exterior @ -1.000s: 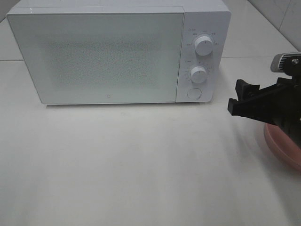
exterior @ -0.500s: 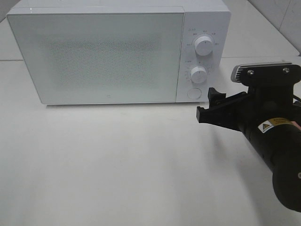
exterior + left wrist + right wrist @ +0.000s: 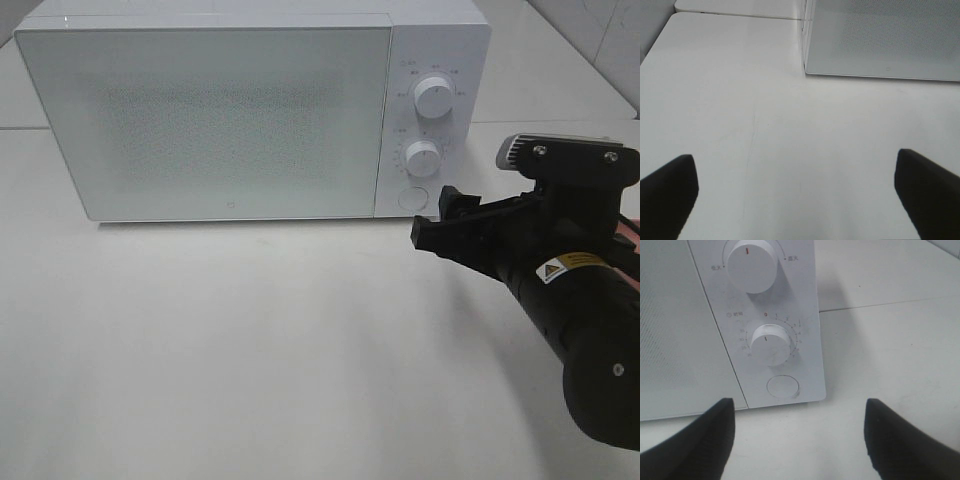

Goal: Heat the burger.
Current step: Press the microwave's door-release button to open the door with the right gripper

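Right gripper [image 3: 435, 218], jaws apart and empty, aimed straight at the microwave's [image 3: 200, 110] round button [image 3: 783, 387], just short of it; burger unseen.

Beside the top knob [image 3: 751, 264] on the microwave [image 3: 807, 315] are small Chinese words, and the bottom knob [image 3: 770, 344] has a 0 above it with tiny numbers around it, like 35, 25 and 20. A yellow sticker [image 3: 572, 266] with a warning triangle sits on the right arm [image 3: 590, 360], its words too small to read.
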Robot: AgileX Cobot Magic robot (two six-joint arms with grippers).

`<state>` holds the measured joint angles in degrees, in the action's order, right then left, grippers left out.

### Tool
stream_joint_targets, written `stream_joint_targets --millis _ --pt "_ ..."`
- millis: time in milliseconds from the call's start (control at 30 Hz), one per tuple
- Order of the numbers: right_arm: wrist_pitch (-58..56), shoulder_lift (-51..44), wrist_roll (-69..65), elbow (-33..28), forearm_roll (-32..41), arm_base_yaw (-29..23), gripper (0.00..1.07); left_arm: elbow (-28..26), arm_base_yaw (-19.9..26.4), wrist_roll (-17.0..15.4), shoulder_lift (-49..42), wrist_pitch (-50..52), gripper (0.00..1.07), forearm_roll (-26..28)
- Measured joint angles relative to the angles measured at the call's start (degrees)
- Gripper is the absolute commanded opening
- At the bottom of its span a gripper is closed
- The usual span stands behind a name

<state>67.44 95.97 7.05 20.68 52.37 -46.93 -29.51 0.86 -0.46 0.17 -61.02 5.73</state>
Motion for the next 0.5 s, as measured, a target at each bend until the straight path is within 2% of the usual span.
stream_joint_targets --millis 67,100,167,233,267,300,333,367,400,467,500 --pt "-0.06 0.0 -8.54 0.0 0.0 0.0 0.59 0.0 0.0 0.0 0.0 0.0 1.0 0.0" --pt "-0.06 0.0 -8.54 0.0 0.0 0.0 0.59 0.0 0.0 0.0 0.0 0.0 1.0 0.0" --pt "-0.34 0.0 -18.16 0.0 0.0 0.0 0.51 0.0 0.0 0.0 0.0 0.0 1.0 0.0" --pt "-0.63 0.0 -21.54 0.0 0.0 0.0 0.48 0.0 0.0 0.0 0.0 0.0 1.0 0.0" --pt "-1.03 0.0 -27.85 0.0 0.0 0.0 0.41 0.0 0.0 0.0 0.0 0.0 1.0 0.0" --pt "-1.03 0.0 -27.85 0.0 0.0 0.0 0.41 0.0 0.0 0.0 0.0 0.0 1.0 0.0" --pt "-1.32 0.0 -30.08 0.0 0.0 0.0 0.37 0.0 0.0 0.0 0.0 0.0 1.0 0.0" --pt "-1.83 0.0 -35.41 0.0 0.0 0.0 0.29 0.0 0.0 0.0 0.0 0.0 1.0 0.0" --pt "-1.83 0.0 -35.41 0.0 0.0 0.0 0.29 0.0 0.0 0.0 0.0 0.0 1.0 0.0" --pt "-2.23 0.0 -42.06 0.0 0.0 0.0 0.16 0.0 0.0 0.0 0.0 0.0 1.0 0.0" --pt "-2.23 0.0 -42.06 0.0 0.0 0.0 0.16 0.0 0.0 0.0 0.0 0.0 1.0 0.0"
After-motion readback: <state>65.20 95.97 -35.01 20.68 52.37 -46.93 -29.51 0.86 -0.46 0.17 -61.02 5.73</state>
